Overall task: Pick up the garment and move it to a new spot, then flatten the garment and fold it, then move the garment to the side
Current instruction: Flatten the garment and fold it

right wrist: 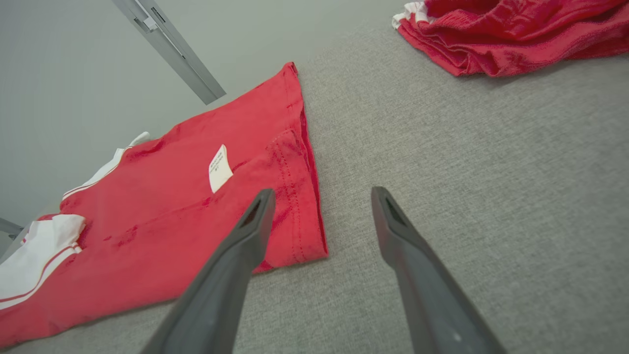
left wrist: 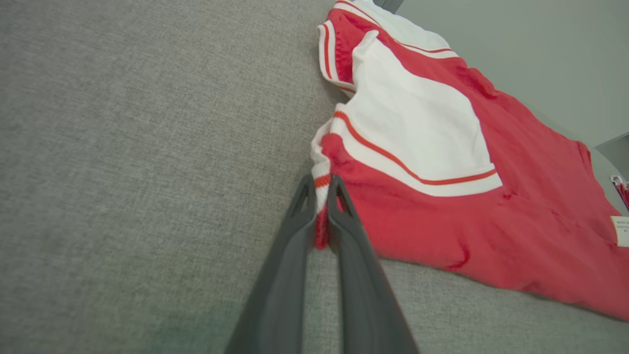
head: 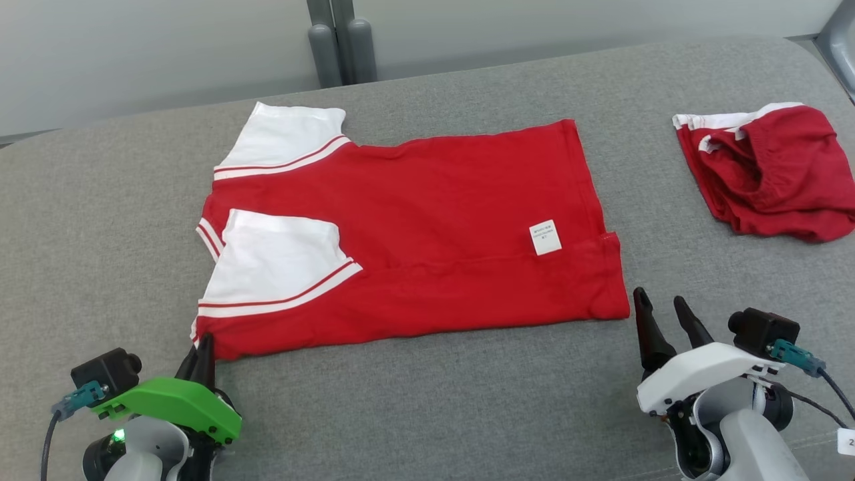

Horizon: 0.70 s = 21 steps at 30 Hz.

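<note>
The garment [head: 434, 220] is a red shirt with white sleeves, spread flat on the grey padded surface [head: 427, 401] with its sleeves to the left. My left gripper [head: 200, 344] is at the shirt's near left corner. In the left wrist view the left gripper [left wrist: 322, 184] is shut on that corner of the garment [left wrist: 442, 196], with white and red trim pinched between the fingers. My right gripper [head: 660, 298] stands open just off the shirt's near right corner. In the right wrist view the right gripper [right wrist: 323, 193] has the hem corner of the garment [right wrist: 162, 196] beside its left finger, and nothing between its fingers.
A second red garment with white trim [head: 768, 174] lies crumpled at the far right, also seen as a red heap [right wrist: 516, 29] ahead of the right gripper. Grey posts [head: 340, 47] stand behind the surface's far edge.
</note>
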Tool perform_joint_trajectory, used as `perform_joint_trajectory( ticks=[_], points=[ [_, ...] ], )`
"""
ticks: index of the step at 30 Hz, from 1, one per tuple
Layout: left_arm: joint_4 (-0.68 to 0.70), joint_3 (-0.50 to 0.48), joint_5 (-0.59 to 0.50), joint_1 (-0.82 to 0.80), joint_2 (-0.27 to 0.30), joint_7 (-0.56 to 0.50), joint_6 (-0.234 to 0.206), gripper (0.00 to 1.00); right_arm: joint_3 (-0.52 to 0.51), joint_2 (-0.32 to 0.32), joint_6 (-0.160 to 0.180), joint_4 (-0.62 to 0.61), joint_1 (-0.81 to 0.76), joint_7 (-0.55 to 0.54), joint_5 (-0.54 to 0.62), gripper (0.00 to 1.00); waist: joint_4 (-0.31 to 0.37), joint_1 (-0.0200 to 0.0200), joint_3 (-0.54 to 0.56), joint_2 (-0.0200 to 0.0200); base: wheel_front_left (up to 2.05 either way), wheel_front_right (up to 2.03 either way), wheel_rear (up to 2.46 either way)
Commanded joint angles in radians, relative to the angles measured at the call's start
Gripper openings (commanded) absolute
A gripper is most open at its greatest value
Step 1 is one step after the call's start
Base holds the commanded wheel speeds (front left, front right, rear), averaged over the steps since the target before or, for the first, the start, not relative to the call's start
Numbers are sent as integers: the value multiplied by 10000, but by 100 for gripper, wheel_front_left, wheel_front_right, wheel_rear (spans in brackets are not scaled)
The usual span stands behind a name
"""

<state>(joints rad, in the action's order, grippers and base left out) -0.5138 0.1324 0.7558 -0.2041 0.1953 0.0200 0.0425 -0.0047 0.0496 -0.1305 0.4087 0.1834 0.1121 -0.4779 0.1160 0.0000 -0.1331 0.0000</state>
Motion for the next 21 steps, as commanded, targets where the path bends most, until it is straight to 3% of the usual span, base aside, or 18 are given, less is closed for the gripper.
perform_joint_trajectory(
  ticks=[1, 6, 14, 15, 16, 17, 18, 19, 21],
  points=[
    [115, 6, 11, 38, 14, 44, -24, 0, 50, 19, -4, 286, 206, -112, 164, 100, -152, 0, 29, 0, 0, 0, 0],
    [405, 51, -20, 215, 30, 55, -90, 0, 168, 20, -4, 1352, 615, -397, 579, 100, -414, 0, 27, 0, 0, 0, 0],
    [689, 74, 29, 329, 7, 105, -186, 0, 484, 19, -4, 2952, 1503, -215, 270, 100, -582, 0, 23, 0, 0, 0, 0],
    [709, 79, 35, 335, 10, 101, -184, 0, 548, 20, -4, 3198, 1629, -217, 236, 92, -593, 0, 29, 0, 0, 0, 0],
    [720, 84, 38, 335, 12, 91, -194, 0, 620, 17, -4, 3382, 1715, -220, 215, 76, -602, 0, 33, 0, 0, 0, 0],
    [733, 91, 38, 337, 15, 91, -208, 0, 706, 17, -4, 3612, 1819, -194, 172, 47, -611, 0, 40, 0, 0, 0, 0],
    [745, 98, 38, 344, 16, 94, -217, 0, 781, 11, -4, 3789, 1895, -189, 152, 41, -620, 0, 48, 0, 0, 0, 0],
    [757, 102, 42, 358, 20, 101, -222, 0, 858, 4, -4, 3982, 1976, -160, 115, 19, -629, 0, 61, 0, 0, 0, 0],
    [785, 105, 48, 387, 39, 138, -222, 0, 944, 2, -4, 4283, 2112, -61, 42, 0, -641, 0, 88, 0, 0, 0, 0]
  ],
)
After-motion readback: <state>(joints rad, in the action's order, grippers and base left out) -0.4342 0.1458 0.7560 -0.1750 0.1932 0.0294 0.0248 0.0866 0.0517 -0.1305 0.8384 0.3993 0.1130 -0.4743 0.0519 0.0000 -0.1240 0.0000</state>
